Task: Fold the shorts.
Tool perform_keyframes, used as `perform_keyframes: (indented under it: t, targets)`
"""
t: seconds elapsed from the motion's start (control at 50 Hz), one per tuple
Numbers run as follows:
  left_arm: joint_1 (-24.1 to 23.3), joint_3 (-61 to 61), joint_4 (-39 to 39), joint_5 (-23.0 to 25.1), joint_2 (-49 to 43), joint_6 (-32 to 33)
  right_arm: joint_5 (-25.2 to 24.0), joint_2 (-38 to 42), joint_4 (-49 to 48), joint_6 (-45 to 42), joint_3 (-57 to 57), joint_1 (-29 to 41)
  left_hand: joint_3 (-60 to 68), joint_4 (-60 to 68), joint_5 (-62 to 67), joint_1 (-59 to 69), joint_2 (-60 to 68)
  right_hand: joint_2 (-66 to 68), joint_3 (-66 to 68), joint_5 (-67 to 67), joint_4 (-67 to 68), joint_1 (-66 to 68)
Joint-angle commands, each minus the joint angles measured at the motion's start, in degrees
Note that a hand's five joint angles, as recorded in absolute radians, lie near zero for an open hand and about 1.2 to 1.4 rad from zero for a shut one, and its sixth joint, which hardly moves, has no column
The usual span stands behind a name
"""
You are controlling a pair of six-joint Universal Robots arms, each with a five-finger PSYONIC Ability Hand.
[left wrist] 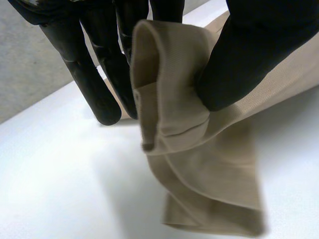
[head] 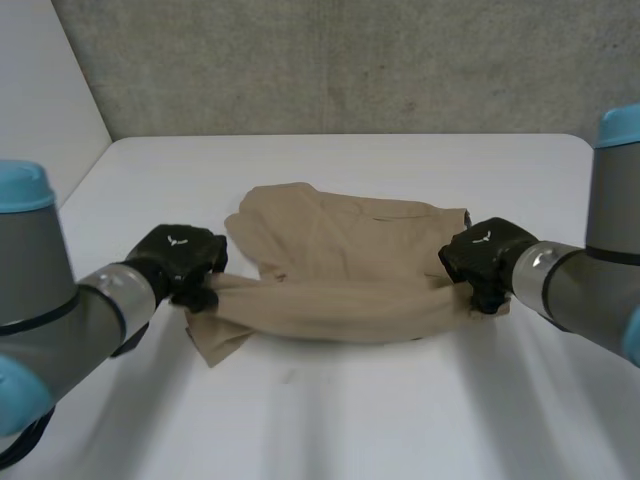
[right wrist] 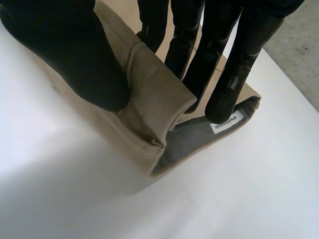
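Your left hand (head: 183,262) pinches the left end of the shorts (head: 340,245), with the thumb on one side of the cloth and the fingers on the other. The shorts lie in the middle of the table (head: 380,420), and their near edge is lifted between both hands. Your right hand (head: 482,262) pinches the right end the same way.

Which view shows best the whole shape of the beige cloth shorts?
The head view: the beige cloth shorts lie whole on the white table, near edge lifted. The left wrist view shows the end pinched by the left robot hand; the right wrist view, the end pinched by the right robot hand.
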Motion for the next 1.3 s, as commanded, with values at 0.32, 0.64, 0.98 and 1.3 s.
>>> perform_keyframes:
  t: [0.32, 0.64, 0.98, 1.3]
  targets:
    - [-2.4, 45.2, 29.6, -10.8, -3.0, -3.3, 5.2, -3.2, -57.6, 4.5, -19.2, 3.2, 12.0, 11.3, 16.0, 15.3, 11.4, 12.4, 12.4, 14.8, 11.8, 24.0]
    - [-1.9, 7.6, 26.6, -11.8, 0.4, -3.7, 2.5, -0.9, -44.1, 5.2, 0.3, 3.0, 12.0, 11.3, 16.0, 15.3, 11.4, 12.4, 12.4, 14.8, 11.8, 24.0]
    - [-2.0, -12.7, 20.8, -11.4, 2.8, -3.1, 0.0, 2.4, -33.5, 5.0, 17.8, 2.7, 12.0, 11.3, 16.0, 15.3, 11.4, 12.4, 12.4, 14.8, 11.8, 24.0]
    - [2.5, -22.2, 17.3, 5.8, 9.0, 3.5, -0.7, 0.2, -29.4, 24.0, 20.1, 1.4, -40.6, -41.3, -36.6, -37.3, -41.2, 12.4, 12.4, 14.8, 11.8, 24.0]
